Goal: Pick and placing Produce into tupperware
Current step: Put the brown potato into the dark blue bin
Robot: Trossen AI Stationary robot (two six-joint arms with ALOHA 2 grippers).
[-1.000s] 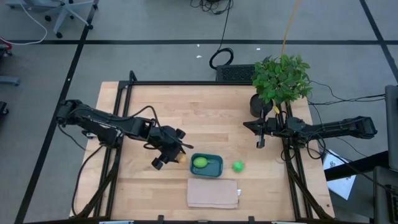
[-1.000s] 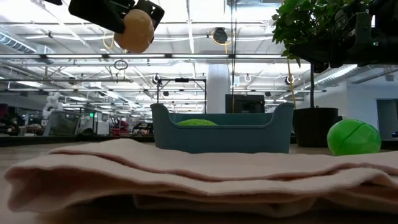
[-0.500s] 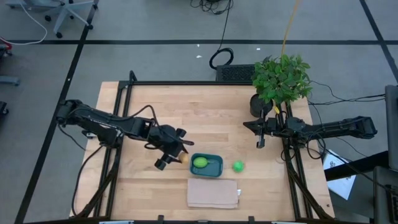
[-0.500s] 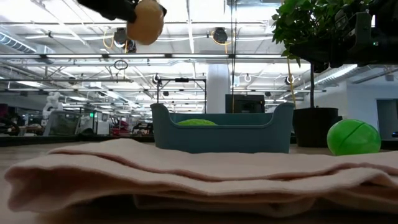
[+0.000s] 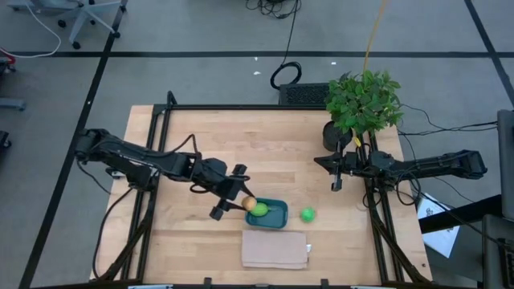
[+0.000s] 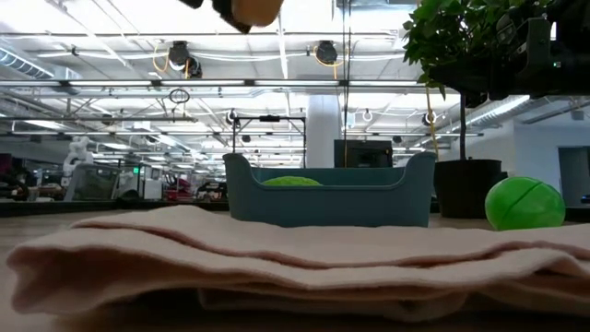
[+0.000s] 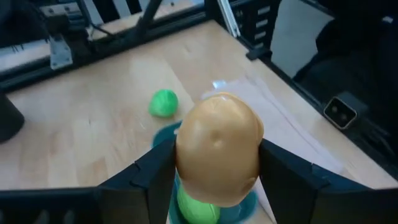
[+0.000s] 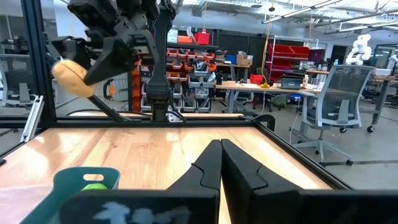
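My left gripper (image 5: pixel 247 203) is shut on the small yellow-orange produce piece (image 7: pixel 217 149), held in the air above the left end of the teal tupperware (image 5: pixel 273 217). The lime-green piece (image 5: pixel 259 210) lies inside the tupperware. The bright green ball (image 5: pixel 307 214) rests on the table just right of it. My right gripper (image 5: pixel 336 185) is shut and empty, waiting at the right by the plant pot. My left gripper pinches the yellow-orange piece by its two opposite sides (image 7: pixel 180 158) between its two fingers (image 7: pixel 283 171). The fingers slant down from the table's left. The piece is lifted clear, well above the tupperware rim, as the right wrist view (image 8: pixel 71 76) shows.
A folded tan cloth (image 5: pixel 275 249) lies in front of the tupperware near the table's near edge. A leafy potted plant (image 5: pixel 363 103) stands at the back right. Bare wood lies open at the far left and middle of the table.
My left gripper has carried the yellow-orange piece toward the table's right, from beside the tupperware to over its left end, rising in the low view. It has stayed shut on the piece.
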